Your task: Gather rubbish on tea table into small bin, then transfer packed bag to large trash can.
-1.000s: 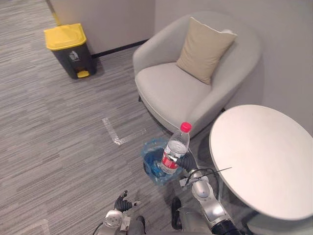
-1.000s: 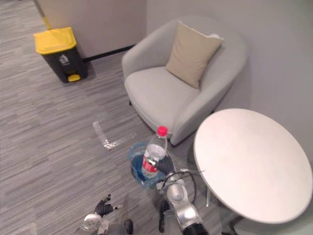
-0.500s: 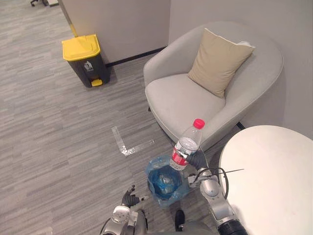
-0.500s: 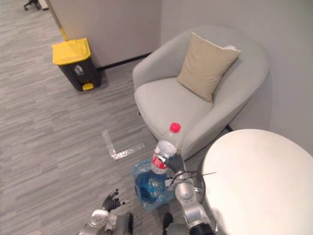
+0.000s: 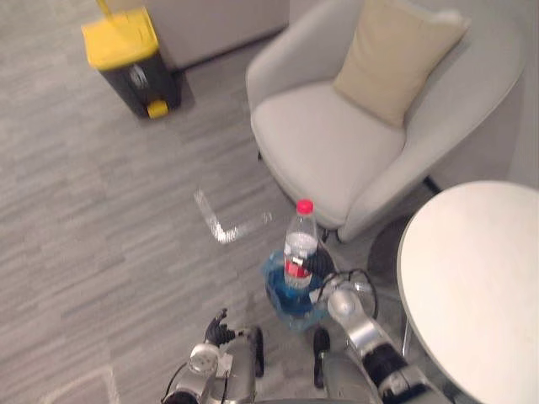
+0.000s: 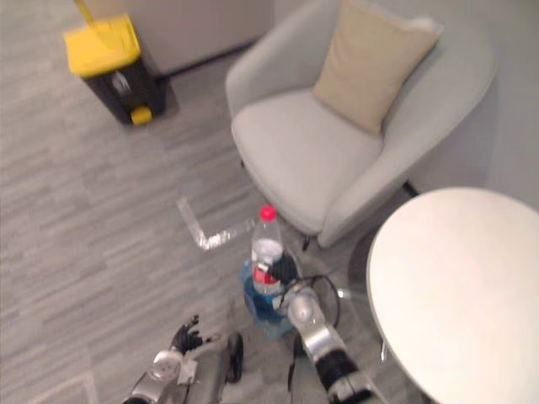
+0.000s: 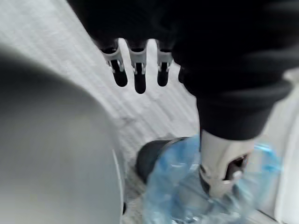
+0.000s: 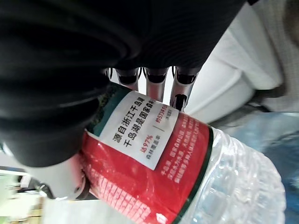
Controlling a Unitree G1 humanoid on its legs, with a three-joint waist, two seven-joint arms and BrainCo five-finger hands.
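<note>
My right hand (image 8: 154, 77) is shut on a clear plastic bottle (image 8: 187, 177) with a red label and a red cap. The bottle (image 5: 300, 246) stands upright in that hand (image 5: 322, 273), its base just over the mouth of the small bin (image 5: 293, 303), which is lined with a blue bag (image 7: 187, 196). The bin stands on the floor between the armchair and the round white tea table (image 5: 472, 278). My left hand (image 7: 135, 70) hangs low to the left of the bin with relaxed fingers and holds nothing; it also appears in the left eye view (image 5: 217, 323).
A large dark trash can with a yellow lid (image 5: 126, 55) stands by the wall at the far left. A grey armchair (image 5: 328, 143) with a beige cushion (image 5: 396, 59) sits right behind the bin. An L-shaped tape mark (image 5: 221, 223) lies on the grey carpet.
The camera has shifted, so the whole scene sits differently. My right hand still holds the bottle upright, which now stands lower and right over the blue-lined bin.
</note>
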